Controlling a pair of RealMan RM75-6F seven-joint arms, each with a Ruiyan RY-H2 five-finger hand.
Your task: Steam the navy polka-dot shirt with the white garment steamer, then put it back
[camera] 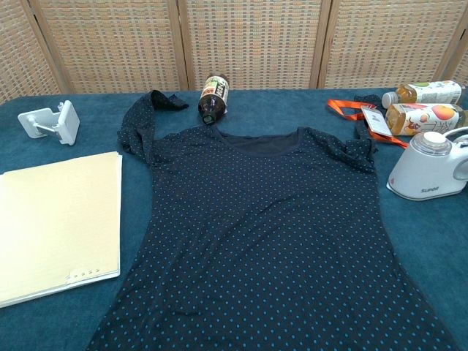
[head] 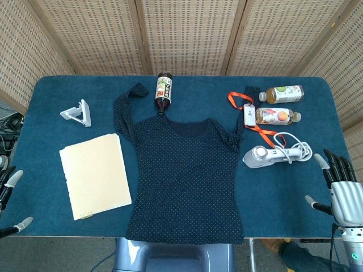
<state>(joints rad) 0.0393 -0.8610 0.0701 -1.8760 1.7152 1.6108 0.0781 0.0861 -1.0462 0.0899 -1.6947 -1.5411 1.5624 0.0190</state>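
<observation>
Steamer pickup not yet begun, by the look of it; note the geometry before you move. Your right hand [head: 342, 190] sits at the table's near right edge, fingers spread and upright, holding nothing. Your left hand [head: 10, 198] shows only as a few parted fingertips at the near left edge, also holding nothing. Working outward from the right fingers: the white garment steamer [head: 271, 154] lies up and to the left of them, apart from the hand, with bare blue table [head: 51, 90] between. Its long axis runs roughly side to side, rounded head toward the shirt, handle and coiled cord toward the right edge. The chest view shows the head resting just beside the shirt's sleeve. The navy polka-dot shirt [head: 184, 178] lies flat at table centre, collar away from you, hem over the near edge. Right hand is clearly the nearer one; the left would have to cross the whole shirt. Judgement: reach forward and inward, meeting the handle across its axis.
</observation>
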